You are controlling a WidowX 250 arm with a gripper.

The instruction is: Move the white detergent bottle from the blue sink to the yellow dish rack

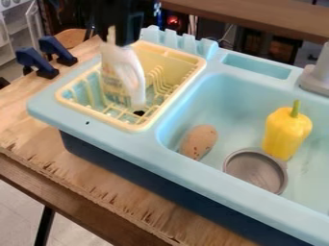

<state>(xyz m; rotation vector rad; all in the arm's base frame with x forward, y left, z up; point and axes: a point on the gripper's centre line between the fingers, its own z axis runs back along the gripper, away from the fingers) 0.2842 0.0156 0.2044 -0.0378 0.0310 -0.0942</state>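
Camera view: the black gripper hangs down from the top edge, left of the middle, over the pale yellow dish rack. It is narrowed around the upper end of a white bottle and holds it. The bottle has a loop handle on its right side and a faint label on its left; it leans slightly, its lower end towards the right and the front of the rack. Whether its base touches the rack's wires cannot be told.

The rack sits on the left part of a light blue toy sink unit with a dark blue lower body. Inside the basin, a speckled brown oval piece lies near the left wall. To its right is a round grey dish, and just behind that a yellow pepper with a green stem pointing up. A grey faucet stands at the right edge of the view. Two dark blue clamps are behind the unit's left corner, on the wooden table.
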